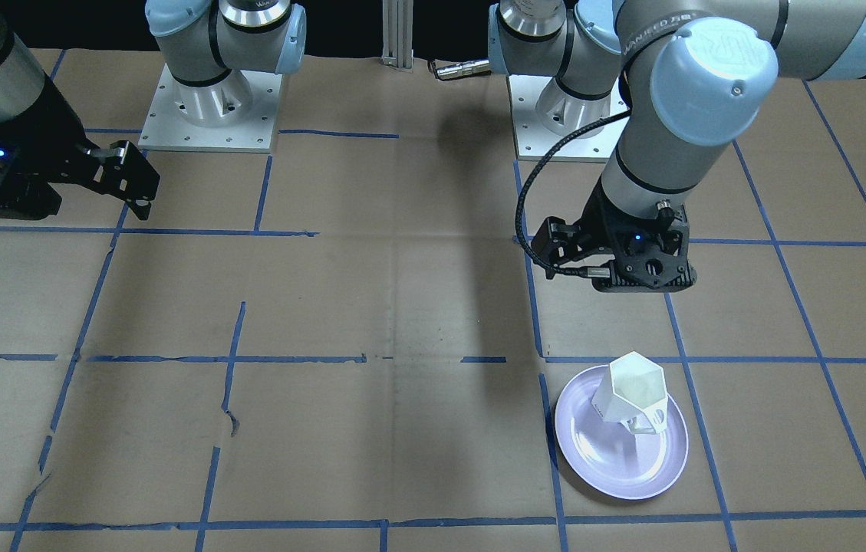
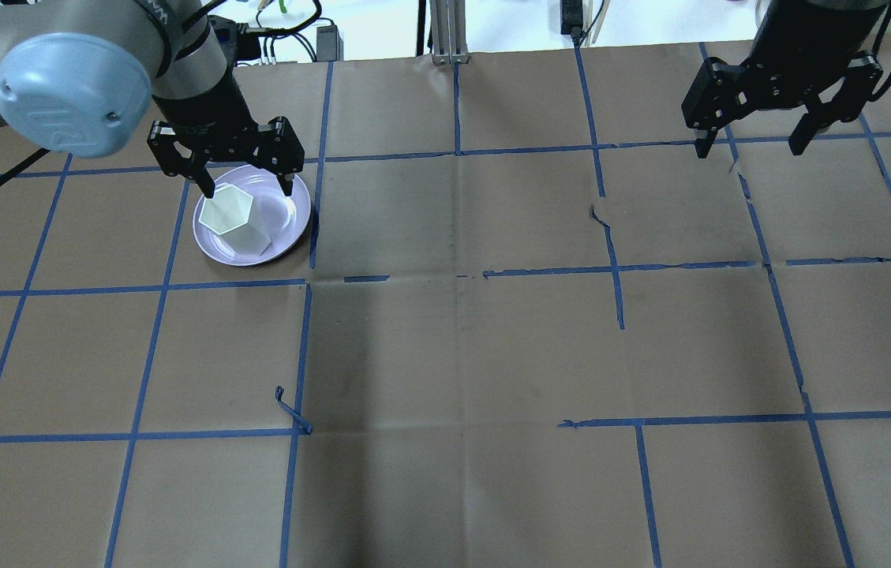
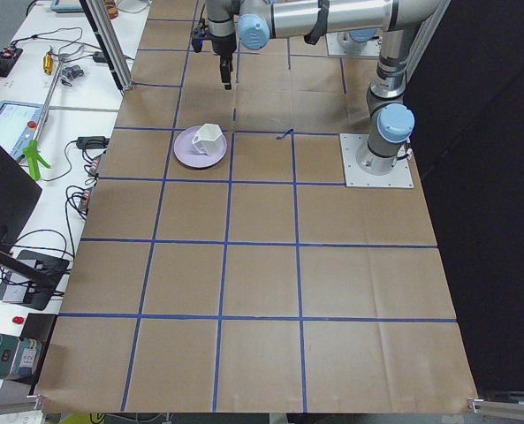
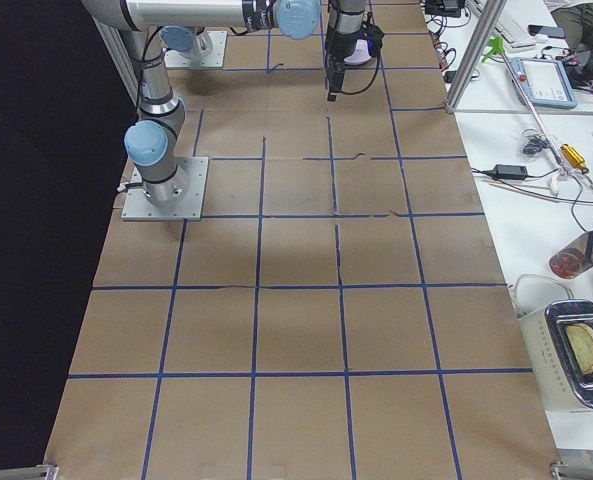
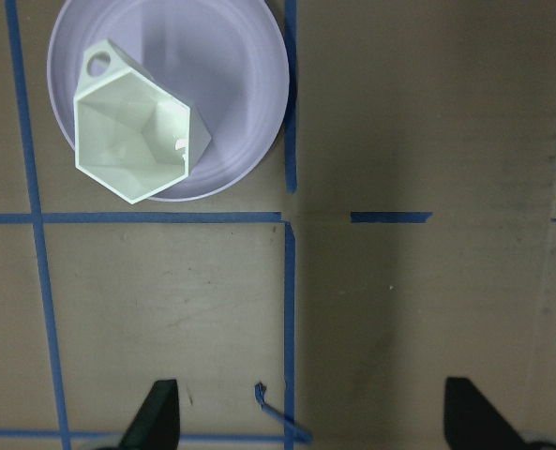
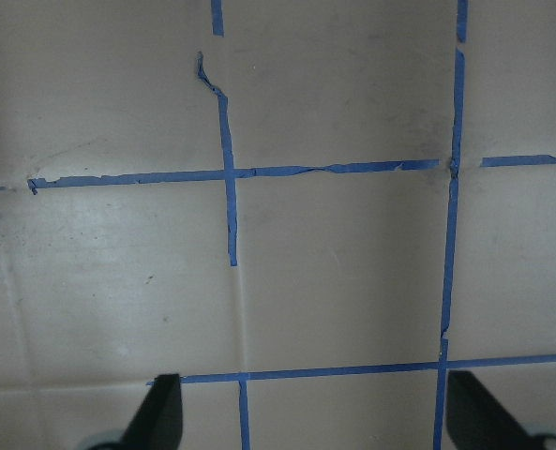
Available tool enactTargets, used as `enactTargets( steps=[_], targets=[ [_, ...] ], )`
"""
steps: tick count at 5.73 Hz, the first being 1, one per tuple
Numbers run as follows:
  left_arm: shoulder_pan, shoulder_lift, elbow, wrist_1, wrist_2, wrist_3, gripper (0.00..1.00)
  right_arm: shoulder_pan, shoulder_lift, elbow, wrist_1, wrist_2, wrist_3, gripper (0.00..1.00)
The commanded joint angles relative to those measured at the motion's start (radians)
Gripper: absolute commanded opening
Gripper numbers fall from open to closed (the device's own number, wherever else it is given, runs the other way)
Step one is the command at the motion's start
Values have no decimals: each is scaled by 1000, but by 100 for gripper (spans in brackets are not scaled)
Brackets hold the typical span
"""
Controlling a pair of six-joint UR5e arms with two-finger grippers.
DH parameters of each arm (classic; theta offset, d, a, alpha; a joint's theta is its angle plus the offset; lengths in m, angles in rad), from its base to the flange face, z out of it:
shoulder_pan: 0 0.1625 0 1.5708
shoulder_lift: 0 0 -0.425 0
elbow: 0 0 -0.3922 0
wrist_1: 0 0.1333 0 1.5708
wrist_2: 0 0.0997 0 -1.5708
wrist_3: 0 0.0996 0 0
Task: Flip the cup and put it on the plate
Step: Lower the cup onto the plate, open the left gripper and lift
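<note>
The white faceted cup stands upright, hexagonal mouth up, on the far half of the lavender plate. It also shows in the overhead view on the plate, and in the left wrist view on the plate. My left gripper is open and empty, hanging beyond the plate's robot-side edge, clear of the cup; its fingertips frame bare paper. My right gripper is open and empty, far off on the other side of the table.
The table is brown paper with a blue tape grid and a few tears. The two arm bases stand at the robot's edge. Benches with electronics and cables line the operators' side.
</note>
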Motion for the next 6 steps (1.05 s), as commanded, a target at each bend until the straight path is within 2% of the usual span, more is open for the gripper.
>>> enactTargets(
  steps=[1, 3, 6],
  targets=[
    [-8, 103, 8, -120, -8, -2, 99, 0, 0, 0, 0, 0, 0, 100],
    [-7, 112, -5, -120, -46, -2, 99, 0, 0, 0, 0, 0, 0, 100],
    [-8, 112, -7, -119, -44, -2, 99, 0, 0, 0, 0, 0, 0, 100]
  ],
)
